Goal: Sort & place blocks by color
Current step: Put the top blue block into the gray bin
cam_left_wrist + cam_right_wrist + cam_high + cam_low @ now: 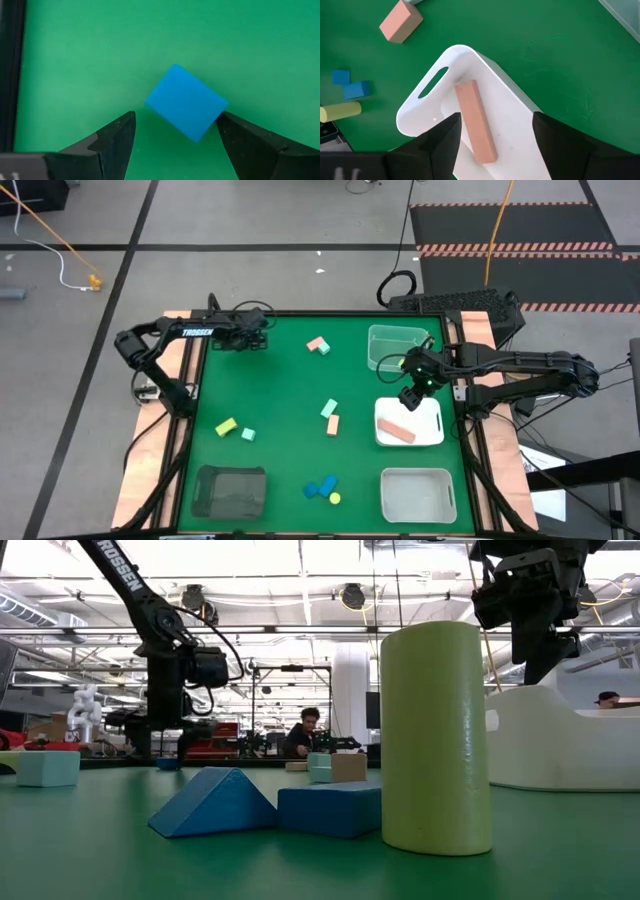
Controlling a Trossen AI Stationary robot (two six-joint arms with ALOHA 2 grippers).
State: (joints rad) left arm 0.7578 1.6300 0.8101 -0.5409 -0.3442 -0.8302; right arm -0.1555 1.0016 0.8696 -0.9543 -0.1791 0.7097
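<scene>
My left gripper (252, 340) (176, 115) hovers open near the table's far left corner, above a blue cube (185, 102) that lies flat on the green mat; its fingers stand on either side of the cube, apart from it. My right gripper (412, 392) (497, 117) hangs open above the white tray (427, 112), where a salmon bar (476, 122) lies flat. Loose on the mat are a salmon piece (318, 346), a mint cube (329, 408), a salmon block (333, 424), a yellow block (226, 426), a mint block (248, 435), two blue pieces (320, 488) and a yellow cylinder (334, 499).
A clear tray (397, 345) sits far right, a pale tray (417, 493) near right and a dark tray (230, 490) near left. A black frame edges the mat (280, 380). In the low view the yellow cylinder (435, 735) stands upright beside the blue pieces (215, 802); a person shows far behind.
</scene>
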